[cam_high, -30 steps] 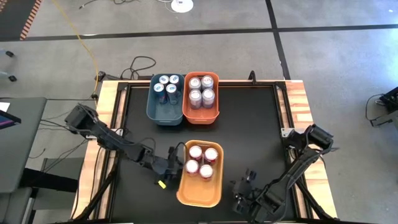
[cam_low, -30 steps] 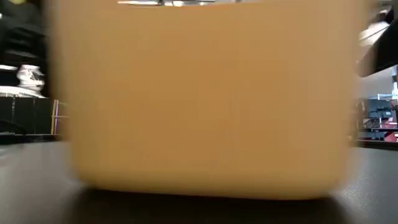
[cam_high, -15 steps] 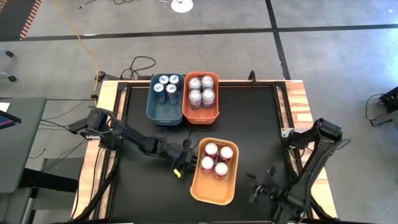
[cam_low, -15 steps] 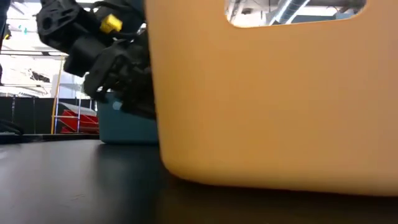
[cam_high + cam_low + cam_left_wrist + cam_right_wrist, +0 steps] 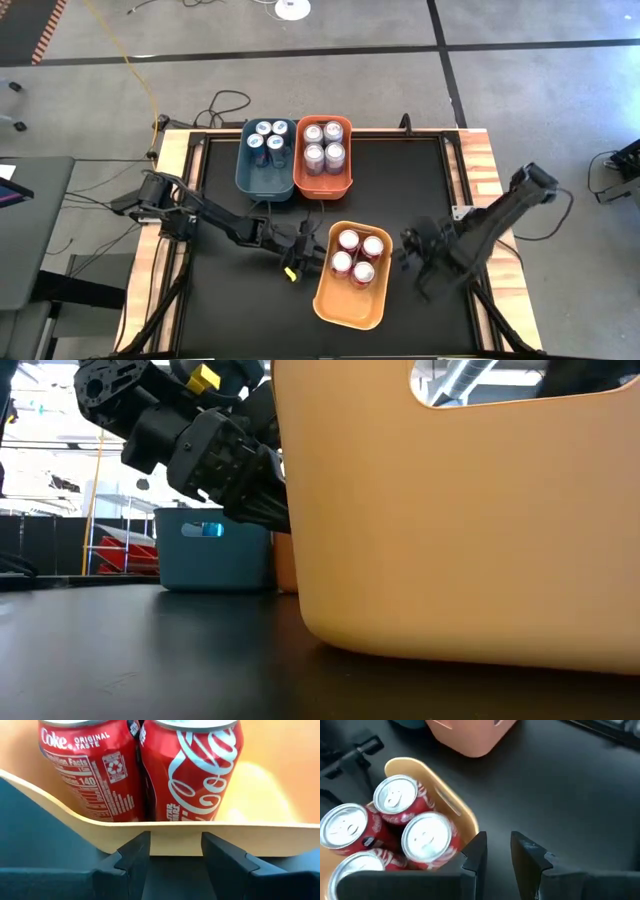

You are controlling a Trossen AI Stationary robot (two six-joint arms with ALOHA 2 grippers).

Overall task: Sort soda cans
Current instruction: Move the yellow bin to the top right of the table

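Note:
Several red soda cans point(image 5: 355, 258) stand upright in the yellow bin point(image 5: 345, 305) near the table's middle; they fill the left wrist view point(image 5: 190, 770) and show in the right wrist view point(image 5: 425, 837). Blue cans point(image 5: 268, 135) stand in the blue bin point(image 5: 262, 178). Silver cans point(image 5: 323, 145) stand in the orange bin point(image 5: 322, 185). My left gripper point(image 5: 303, 255) is open at the yellow bin's left wall. My right gripper point(image 5: 410, 250) is open by a narrow gap, close beside the bin's right wall. My left gripper has both open fingertips point(image 5: 140, 845) against the outside of the yellow bin's left wall, just under its rim point(image 5: 172, 837). It comes level from the table's left. The bin stands flat on the table. My right gripper's nearer finger point(image 5: 477, 850) is close to the bin's right rim point(image 5: 467, 827); whether it touches, I cannot tell.
The blue and orange bins stand side by side at the table's far edge, just beyond the yellow bin. The low view is mostly filled by the yellow bin's wall point(image 5: 450, 540), with the blue bin point(image 5: 210, 550) behind. Bare black tabletop lies to the right and the near left.
My left gripper has moved toward the table's right, and the yellow bin with its red cans has slid right along the table ahead of it, turning slightly. My right gripper has risen from the near edge and moved toward the far edge, up to the bin's right side.

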